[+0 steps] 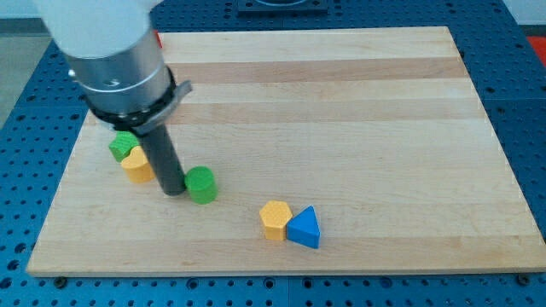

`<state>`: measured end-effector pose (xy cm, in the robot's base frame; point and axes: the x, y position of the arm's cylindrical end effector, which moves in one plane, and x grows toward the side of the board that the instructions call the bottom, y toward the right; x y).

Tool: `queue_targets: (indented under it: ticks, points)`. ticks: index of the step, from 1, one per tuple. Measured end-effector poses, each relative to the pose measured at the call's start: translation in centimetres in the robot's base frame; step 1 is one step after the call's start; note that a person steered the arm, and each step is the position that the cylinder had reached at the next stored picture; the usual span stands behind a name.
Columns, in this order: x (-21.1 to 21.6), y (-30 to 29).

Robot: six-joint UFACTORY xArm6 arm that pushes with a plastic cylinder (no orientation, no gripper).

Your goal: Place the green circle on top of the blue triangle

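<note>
1. Camera view: there is no pincer on this arm, so I cannot speak of jaws being apart or together; my tip (173, 193) rests on the wooden board (358, 102), touching the green circle (201, 184) on its left, probably placed so to push it rightward.
2. The blue triangle (305, 228) lies well off to the tip's lower right, touching a yellow block (275, 219).
3. Left of the tip sit another yellow block (135, 164) and a green block (122, 145).
4. No readable writing or brand.
</note>
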<state>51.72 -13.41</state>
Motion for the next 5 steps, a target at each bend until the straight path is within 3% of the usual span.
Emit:
queue_targets:
  ticks: [5]
  points:
    - [0.7, 12.6]
